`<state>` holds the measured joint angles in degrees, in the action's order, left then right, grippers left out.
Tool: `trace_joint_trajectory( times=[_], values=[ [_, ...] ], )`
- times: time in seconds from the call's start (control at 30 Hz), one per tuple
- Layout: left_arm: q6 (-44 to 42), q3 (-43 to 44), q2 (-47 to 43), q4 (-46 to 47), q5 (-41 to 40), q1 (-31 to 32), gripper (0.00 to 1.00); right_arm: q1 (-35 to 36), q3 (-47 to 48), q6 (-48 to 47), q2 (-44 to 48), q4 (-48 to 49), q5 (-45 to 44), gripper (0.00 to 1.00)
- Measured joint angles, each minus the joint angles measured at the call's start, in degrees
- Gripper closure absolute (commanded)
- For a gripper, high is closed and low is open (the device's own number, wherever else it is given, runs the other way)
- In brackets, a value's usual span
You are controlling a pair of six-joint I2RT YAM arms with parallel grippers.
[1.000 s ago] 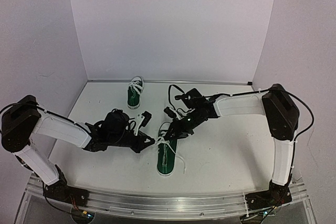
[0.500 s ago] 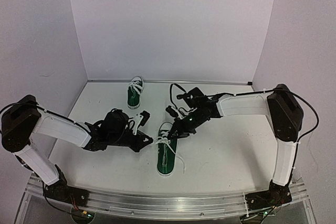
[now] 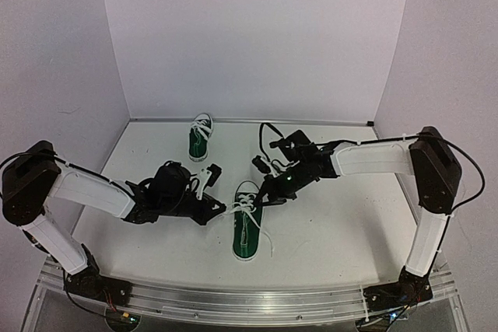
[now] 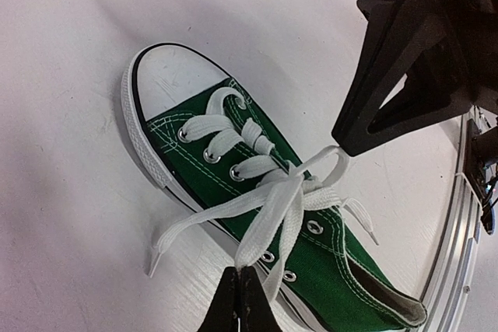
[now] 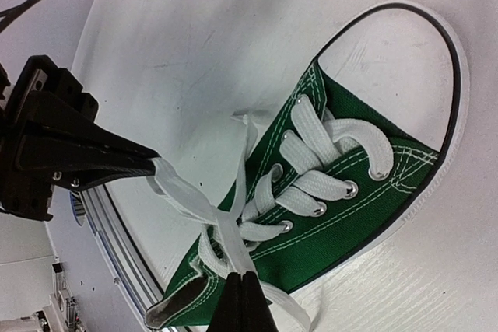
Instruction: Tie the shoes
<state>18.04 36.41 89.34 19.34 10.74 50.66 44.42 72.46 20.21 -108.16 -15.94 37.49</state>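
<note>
Two dark green shoes with white laces lie on the white table. The near shoe [image 3: 247, 229] lies between my arms, its toe pointing away; the far shoe [image 3: 200, 138] stands by the back wall. My left gripper [image 3: 224, 209] is shut on a lace loop at the near shoe's left side. The left wrist view has its tips [image 4: 239, 274] pinching that loop beside the shoe [image 4: 334, 270]. From the right, my right gripper [image 3: 263, 199] is shut on the other loop, with its tips [image 5: 240, 278] over the shoe [image 5: 350, 227]. The two loops cross at the knot and are pulled taut.
An aluminium rail [image 3: 249, 301] runs along the near table edge, close to the near shoe's heel. Pale walls close the table at the back and on both sides. A black cable [image 3: 268, 131] loops above the right wrist.
The right gripper has shut on its lace loop and drawn back to the right, away from the shoe. The loops are now stretched apart. The left arm has hardly moved.
</note>
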Motion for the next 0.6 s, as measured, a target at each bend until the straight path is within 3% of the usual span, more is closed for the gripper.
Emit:
trace_joint_trajectory(
  times=[0.07, 0.2, 0.6],
  values=[
    [0.0, 0.0, 0.0, 0.0, 0.0, -0.1, 1.00, 0.0, -0.1, 0.0, 0.0, 0.0, 0.7, 0.83],
    [0.0, 0.1, 0.1, -0.4, 0.0, -0.1, 1.00, 0.0, 0.4, -0.2, -0.5, -0.5, 1.6, 0.72],
    [0.0, 0.8, 0.4, -0.4, 0.1, -0.1, 1.00, 0.0, 7.1, -2.4, -5.8, -2.7, 0.7, 0.75]
  ],
)
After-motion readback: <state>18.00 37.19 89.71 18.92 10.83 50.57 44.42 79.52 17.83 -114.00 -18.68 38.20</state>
